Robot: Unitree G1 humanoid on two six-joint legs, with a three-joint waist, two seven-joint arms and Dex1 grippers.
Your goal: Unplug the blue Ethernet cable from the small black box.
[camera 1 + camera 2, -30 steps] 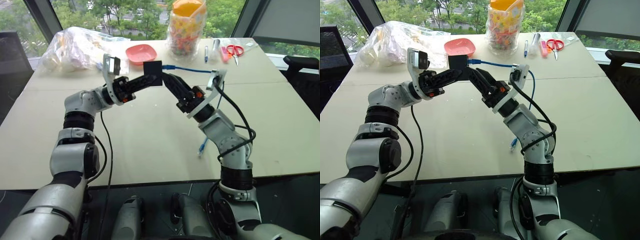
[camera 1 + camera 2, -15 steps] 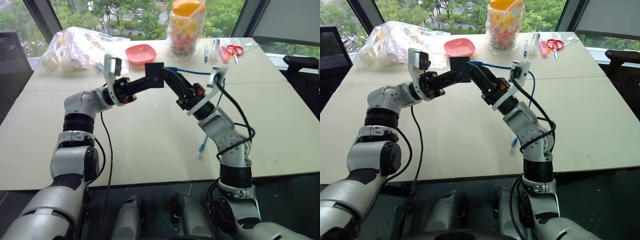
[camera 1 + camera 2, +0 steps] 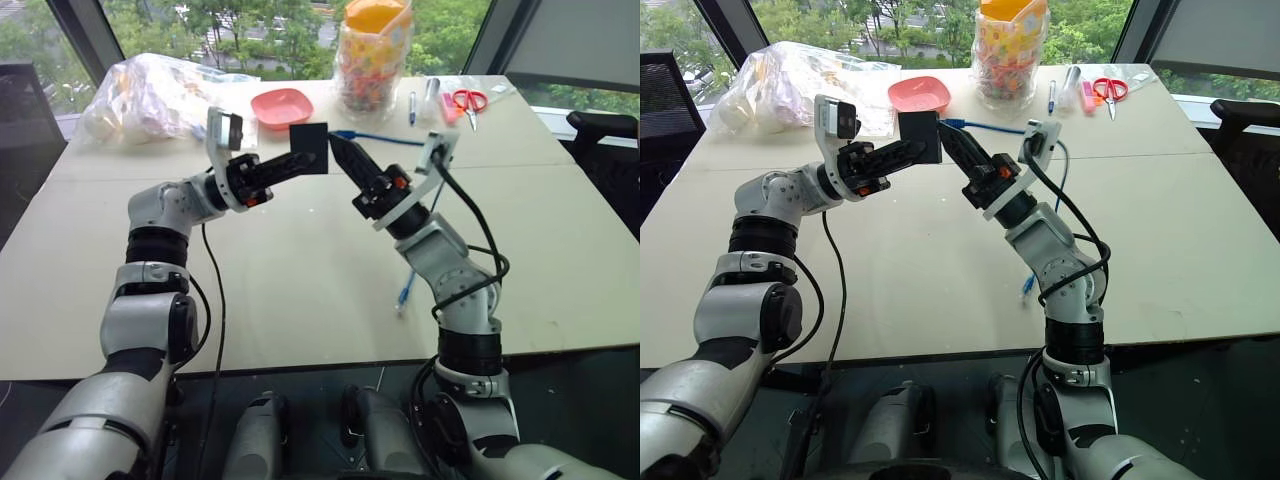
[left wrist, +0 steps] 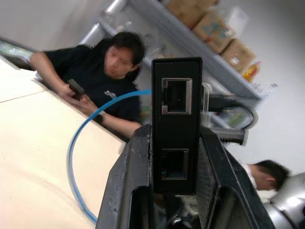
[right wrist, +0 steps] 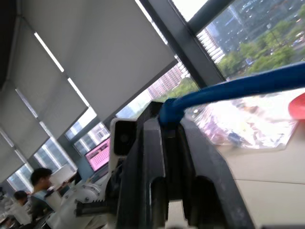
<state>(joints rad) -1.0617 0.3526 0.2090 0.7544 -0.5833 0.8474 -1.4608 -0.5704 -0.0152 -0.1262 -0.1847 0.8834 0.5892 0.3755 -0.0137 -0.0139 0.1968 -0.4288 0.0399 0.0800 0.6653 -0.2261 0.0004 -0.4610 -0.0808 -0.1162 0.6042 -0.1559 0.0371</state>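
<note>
My left gripper is shut on the small black box and holds it up above the table. In the left wrist view the box stands between the fingers, and the two ports facing that view are empty. My right gripper sits just right of the box, shut on the blue Ethernet cable. The right wrist view shows the cable pinched at the fingertips. From there it runs right, drops behind the right arm and ends on the table. Its end at the box is hidden.
At the table's far side stand a pink bowl, a jar of colourful pieces, a clear plastic bag, pens and red scissors. A seated person appears beyond the table.
My right gripper's fingers, spread beside the box before, have shut on the blue cable. Both arms have kept their places, and the left still holds the box.
</note>
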